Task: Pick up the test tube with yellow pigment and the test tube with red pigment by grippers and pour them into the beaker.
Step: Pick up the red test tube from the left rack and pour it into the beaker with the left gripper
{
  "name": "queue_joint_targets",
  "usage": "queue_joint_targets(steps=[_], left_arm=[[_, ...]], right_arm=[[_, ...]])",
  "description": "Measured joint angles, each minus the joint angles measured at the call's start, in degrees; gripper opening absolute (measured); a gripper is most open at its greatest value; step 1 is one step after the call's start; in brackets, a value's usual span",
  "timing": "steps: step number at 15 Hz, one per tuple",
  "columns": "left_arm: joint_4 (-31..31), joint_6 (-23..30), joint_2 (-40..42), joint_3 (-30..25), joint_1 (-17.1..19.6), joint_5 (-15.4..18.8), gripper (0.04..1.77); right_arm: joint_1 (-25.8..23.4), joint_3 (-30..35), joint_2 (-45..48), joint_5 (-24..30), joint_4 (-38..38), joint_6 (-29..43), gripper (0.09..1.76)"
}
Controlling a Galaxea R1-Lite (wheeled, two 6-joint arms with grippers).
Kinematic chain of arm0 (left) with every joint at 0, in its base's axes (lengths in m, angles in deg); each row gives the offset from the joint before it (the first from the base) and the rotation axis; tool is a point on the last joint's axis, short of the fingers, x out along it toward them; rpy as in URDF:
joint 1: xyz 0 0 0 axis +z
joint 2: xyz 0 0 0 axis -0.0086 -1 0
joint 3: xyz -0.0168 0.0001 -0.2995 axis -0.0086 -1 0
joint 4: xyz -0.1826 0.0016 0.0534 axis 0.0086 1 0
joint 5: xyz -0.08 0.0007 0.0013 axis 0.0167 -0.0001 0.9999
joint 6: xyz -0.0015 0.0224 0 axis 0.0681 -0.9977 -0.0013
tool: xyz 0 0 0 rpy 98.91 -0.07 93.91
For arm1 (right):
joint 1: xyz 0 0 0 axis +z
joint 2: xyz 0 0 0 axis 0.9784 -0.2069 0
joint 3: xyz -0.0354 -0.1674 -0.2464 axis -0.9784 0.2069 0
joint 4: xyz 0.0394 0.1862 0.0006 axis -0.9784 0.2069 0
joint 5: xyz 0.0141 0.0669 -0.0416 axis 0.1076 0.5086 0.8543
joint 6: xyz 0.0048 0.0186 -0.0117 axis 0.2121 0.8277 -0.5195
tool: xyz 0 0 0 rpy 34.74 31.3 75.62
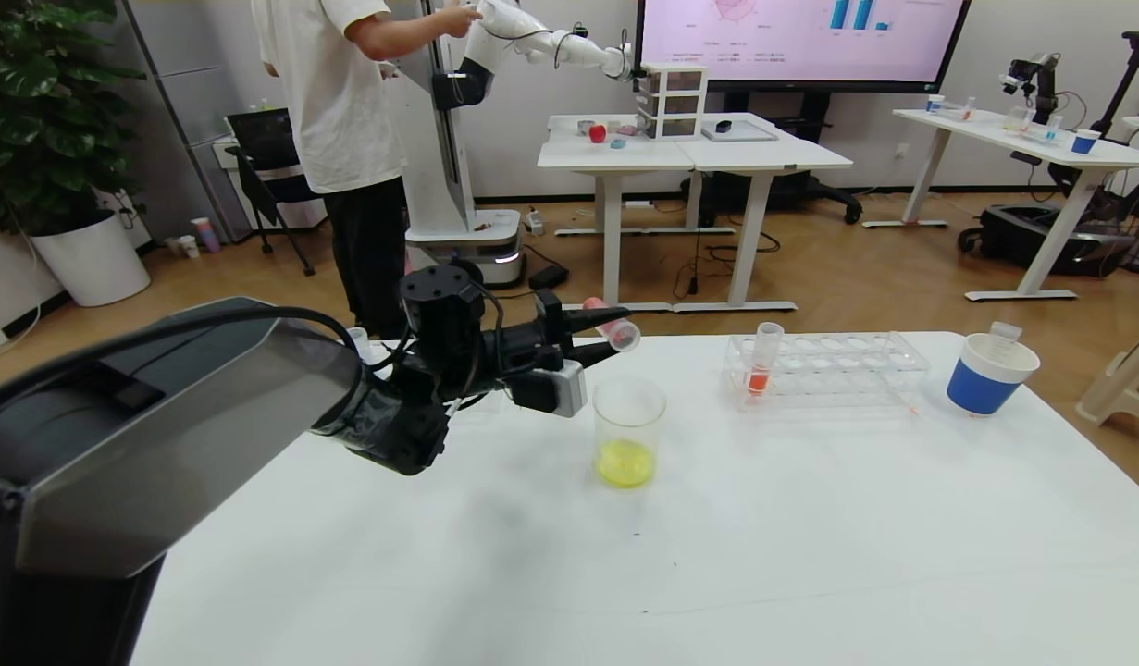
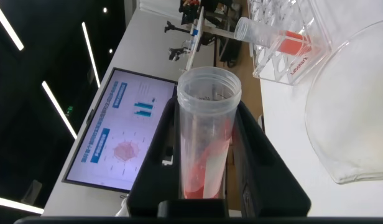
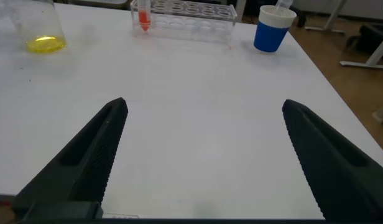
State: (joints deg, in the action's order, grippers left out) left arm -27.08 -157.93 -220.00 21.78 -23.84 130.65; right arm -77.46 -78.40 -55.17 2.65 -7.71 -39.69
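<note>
White tabletop (image 1: 810,555) carried everything, and the clear glass straight-sided beaker (image 1: 628,416) on it was taken as the landmark. The black two-fingered left gripper (image 1: 599,335) was held just above and to the left of the beaker, its fingers clamped on a slim clear plastic test tube streaked with red-orange liquid (image 2: 207,137). This tube was laid almost flat, with its open mouth over or slightly beyond the beaker's rim. The black right gripper (image 3: 204,104) hung well apart from the beaker over bare table, spread wide and holding nothing. A clear plastic rack (image 1: 837,370) stood to the right of the beaker. A blue-and-white paper cup (image 1: 990,375) stood farther right still. A second tube with red-orange liquid (image 1: 763,363) was seated upright in the rack's nearest end. A shallow pool of bright yellow liquid (image 1: 625,462) lay in the beaker's bottom. The yellow tube itself could not be picked out.

A spill onto the table was judged likely if the mouth sat past the far rim. The beaker could also be knocked by the light-grey box (image 1: 562,388) just beside its rim.
</note>
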Motion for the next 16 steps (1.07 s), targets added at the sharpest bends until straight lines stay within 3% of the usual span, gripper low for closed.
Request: queue_joint_targets(steps=[6, 16], left_arm=[[0.0, -5.5, -2.8, 1.6, 0.0, 1.2, 0.5], [0.0, -14.4, -3.9, 1.5, 0.4, 0.5, 0.5]], right_arm=[[0.0, 0.0, 0.0, 0.0, 0.0, 0.0, 1.74], [0.0, 0.0, 0.0, 0.0, 0.0, 0.0, 1.74]])
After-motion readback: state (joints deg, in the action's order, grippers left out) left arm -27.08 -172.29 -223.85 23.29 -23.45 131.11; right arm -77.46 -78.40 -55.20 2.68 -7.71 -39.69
